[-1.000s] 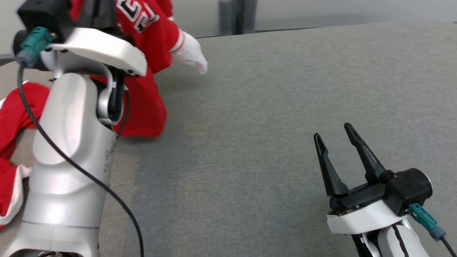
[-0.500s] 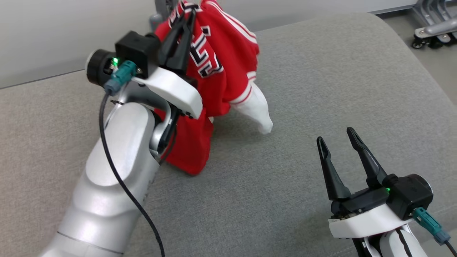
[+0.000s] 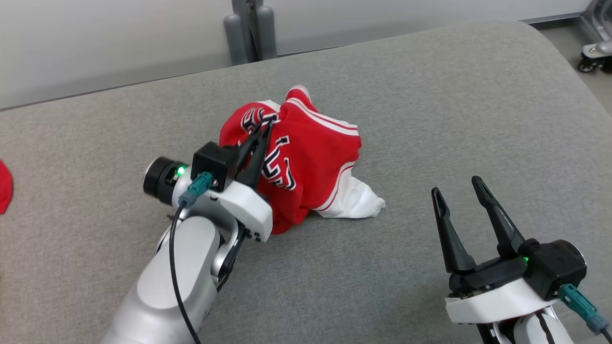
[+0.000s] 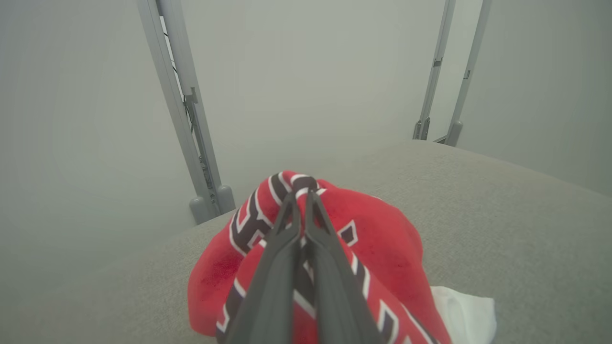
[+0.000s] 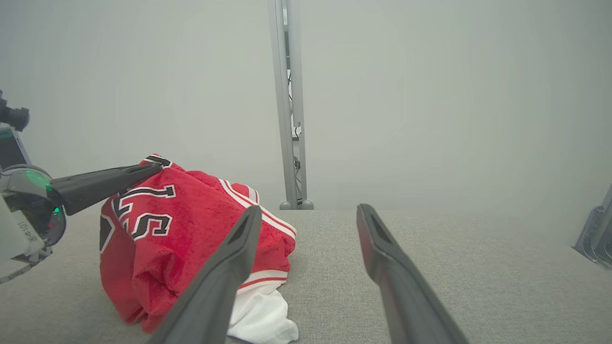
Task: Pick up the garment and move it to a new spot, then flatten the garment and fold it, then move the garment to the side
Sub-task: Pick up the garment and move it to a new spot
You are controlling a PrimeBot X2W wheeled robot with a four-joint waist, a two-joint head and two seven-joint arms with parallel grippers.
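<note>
Now the left claw [image 3: 266, 127] is pinched tight on the top fold of the crumpled red jersey with white trim and black lettering [image 3: 313, 162], heaped mid-left on the grey fabric counter [image 3: 430, 95], with the spread, empty right claw [image 3: 457, 187] well off to its near right.

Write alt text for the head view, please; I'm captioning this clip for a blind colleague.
The left gripper is shut on a crumpled red garment with white trim and dark lettering, heaped near the middle of a gray padded surface. The right gripper hangs open at lower right, apart from the cloth, holding nothing.
</note>
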